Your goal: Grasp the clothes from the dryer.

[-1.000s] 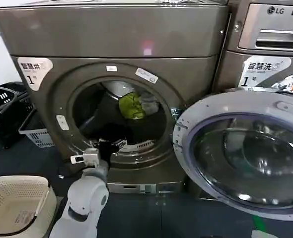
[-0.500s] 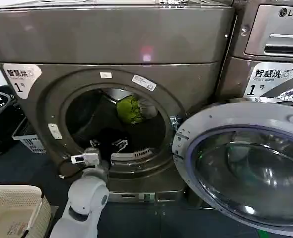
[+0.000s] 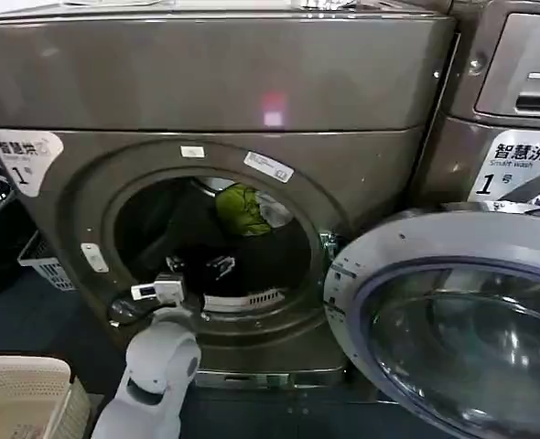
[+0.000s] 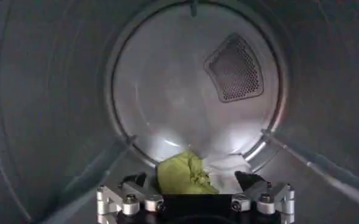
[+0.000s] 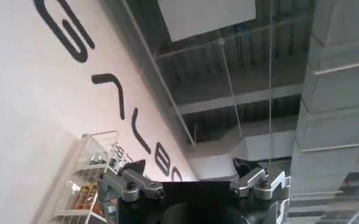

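While a cream perforated basket [image 3: 18, 398] sits at the lower left edge of the head view and dark plastic baskets [image 3: 0, 233] stand against the wall behind it, the dryer [image 3: 215, 119] takes up the middle — a broad bronze-grey metal body with a smooth brushed front, a round porthole and a white "1" sticker [image 3: 23, 155] at its left corner. Reaching in over the lower lip of that porthole is the left gripper [image 3: 195, 271], on a rounded white arm; its black fingers stand apart with nothing between them. Deep in the ribbed steel drum, near the dull round back plate with its mesh vent [image 4: 235, 68], lie the clothes [image 3: 249, 209] — a small crumpled yellow-green bundle with a pale grey-white piece at its right side. Through the left wrist camera they rest on the drum floor just ahead of the spread fingers [image 4: 139, 182], not touched. To the right, the grey-rimmed glass door [image 3: 453, 320] hangs swung open, and a second machine [image 3: 517, 119] stands beyond it. Raised toward a ceiling, the right gripper [image 5: 191, 173] is open too
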Controlling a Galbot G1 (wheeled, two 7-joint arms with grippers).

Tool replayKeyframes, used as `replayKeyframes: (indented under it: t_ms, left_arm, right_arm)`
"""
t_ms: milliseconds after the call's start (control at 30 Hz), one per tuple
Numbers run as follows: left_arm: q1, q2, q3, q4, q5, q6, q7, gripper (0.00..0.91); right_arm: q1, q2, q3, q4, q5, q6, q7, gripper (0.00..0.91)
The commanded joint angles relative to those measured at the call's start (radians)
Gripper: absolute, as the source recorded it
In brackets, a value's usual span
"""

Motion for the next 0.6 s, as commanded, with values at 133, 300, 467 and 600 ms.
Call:
replayKeyframes:
  t_ms: [133,300,467,600]
  left_arm:
    - [-0.244,-0.051,0.031,0.409,0.045,-0.1,-0.011,0.907]
    - [-0.331,-0.073,0.029,0.519,0.052,-0.13,-0.005,0.907]
    - [-0.41,-0.09,0.037,0.622,0.058,-0.147,0.018,0.907]
    - [-0.444,-0.1,0.034,0.708,0.073,-0.16,0.021,0.907]
  right_arm:
    - [0.002,-0.002,0.002,-0.003,0.0,0.002,-0.002,0.907]
    - [0.0,-0.007,0.005,-0.008,0.0,0.003,-0.003,0.907]
    - [0.003,-0.012,0.002,-0.007,0.002,0.003,-0.004,0.907]
    - [0.003,-0.017,0.006,-0.01,0.008,0.003,-0.004,0.907]
